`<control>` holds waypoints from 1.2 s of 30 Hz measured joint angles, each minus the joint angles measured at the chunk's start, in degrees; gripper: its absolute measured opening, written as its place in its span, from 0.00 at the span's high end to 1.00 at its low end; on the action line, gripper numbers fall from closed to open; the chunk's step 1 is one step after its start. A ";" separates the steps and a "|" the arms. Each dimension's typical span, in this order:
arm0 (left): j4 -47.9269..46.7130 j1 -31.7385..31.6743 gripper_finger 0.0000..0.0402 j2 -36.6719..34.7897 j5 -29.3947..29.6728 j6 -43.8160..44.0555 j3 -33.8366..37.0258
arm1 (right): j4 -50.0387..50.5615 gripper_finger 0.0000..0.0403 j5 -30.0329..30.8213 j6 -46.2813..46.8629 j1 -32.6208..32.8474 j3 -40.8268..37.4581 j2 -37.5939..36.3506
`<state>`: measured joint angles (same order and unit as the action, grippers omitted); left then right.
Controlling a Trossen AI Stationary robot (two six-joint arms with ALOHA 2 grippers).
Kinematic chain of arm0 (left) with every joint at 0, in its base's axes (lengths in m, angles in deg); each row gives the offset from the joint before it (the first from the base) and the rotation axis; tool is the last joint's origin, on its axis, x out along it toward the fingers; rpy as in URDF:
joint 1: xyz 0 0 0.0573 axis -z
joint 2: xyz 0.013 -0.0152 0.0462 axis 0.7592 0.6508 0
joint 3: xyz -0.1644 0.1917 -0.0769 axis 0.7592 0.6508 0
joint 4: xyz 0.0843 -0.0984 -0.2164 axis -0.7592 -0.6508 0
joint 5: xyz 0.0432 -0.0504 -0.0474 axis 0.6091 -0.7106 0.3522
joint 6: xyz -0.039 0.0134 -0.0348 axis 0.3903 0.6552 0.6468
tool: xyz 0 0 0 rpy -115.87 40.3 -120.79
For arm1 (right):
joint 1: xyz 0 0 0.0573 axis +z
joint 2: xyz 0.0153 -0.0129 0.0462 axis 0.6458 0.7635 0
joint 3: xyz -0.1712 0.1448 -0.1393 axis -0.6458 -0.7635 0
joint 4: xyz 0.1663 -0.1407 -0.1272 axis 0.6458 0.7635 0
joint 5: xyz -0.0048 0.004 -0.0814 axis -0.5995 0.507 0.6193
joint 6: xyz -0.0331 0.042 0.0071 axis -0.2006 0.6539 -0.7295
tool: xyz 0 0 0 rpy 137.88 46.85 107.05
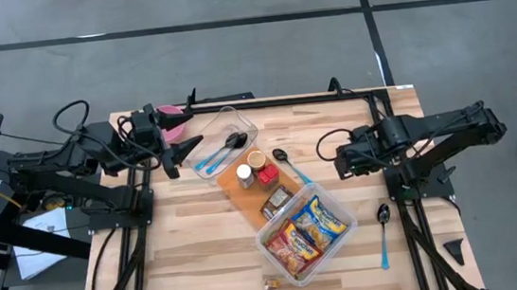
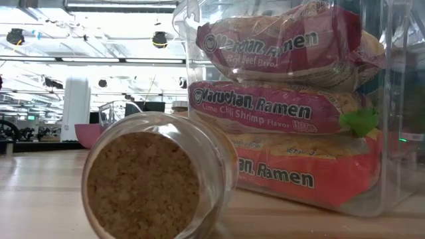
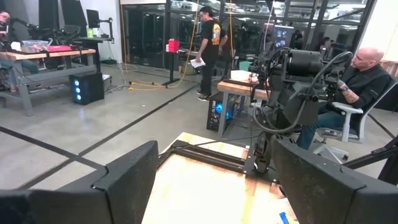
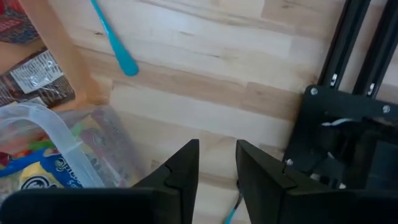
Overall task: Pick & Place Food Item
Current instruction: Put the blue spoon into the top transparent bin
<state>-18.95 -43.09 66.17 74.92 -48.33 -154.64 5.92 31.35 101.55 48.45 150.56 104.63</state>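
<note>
A clear plastic bin (image 1: pixel 338 197) at the table's middle holds ramen packets (image 1: pixel 307 233), which the low view shows stacked (image 2: pixel 285 106). Beyond it a brown board (image 1: pixel 244 196) carries a white-lidded jar (image 1: pixel 244 173), a red item (image 1: pixel 267 174), a brown jar (image 1: pixel 256 158) and a dark packet (image 1: pixel 276 203). My right gripper (image 1: pixel 340 156) points down over bare wood right of the bin, its fingers (image 4: pixel 186 163) a narrow gap apart with nothing between. My left gripper (image 1: pixel 188 154) waits level at the far left, wide open (image 3: pixel 214 149).
A second clear container (image 1: pixel 225 143) with blue-handled spoons stands at the far left, next to a pink bowl (image 1: pixel 173 123). One spoon (image 1: pixel 289 164) lies by the board, another (image 1: pixel 383 233) at the right. A small jar (image 2: pixel 153 179) lies on its side at the near edge.
</note>
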 joint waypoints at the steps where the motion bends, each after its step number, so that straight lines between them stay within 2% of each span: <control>1: -0.01 -0.01 0.23 0.00 0.00 0.00 0.00 | -0.14 0.75 -0.36 0.37 0.00 -0.01 -0.15; 10: -0.02 0.00 0.23 0.02 0.00 -0.01 0.00 | -0.10 0.75 -0.84 4.08 1.23 -0.05 -0.41; 16: -0.04 -0.02 0.23 0.00 0.00 -0.02 0.00 | -0.14 0.75 -3.70 8.58 3.46 -4.37 -0.53; 22: -0.20 -0.02 0.23 0.00 0.00 -0.02 0.00 | -0.44 0.75 -9.93 13.89 7.55 -10.12 -0.52; 27: -0.20 0.00 0.23 0.00 -0.01 -0.02 0.00 | -2.30 0.75 -12.81 19.95 11.91 -13.29 -0.54; 36: -0.20 0.00 0.23 0.00 0.00 -0.11 0.00 | -3.87 0.75 -13.00 32.48 18.92 -14.26 -0.83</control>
<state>-19.15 -43.09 66.17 74.92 -48.44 -154.64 2.05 18.36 134.03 67.37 136.30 103.80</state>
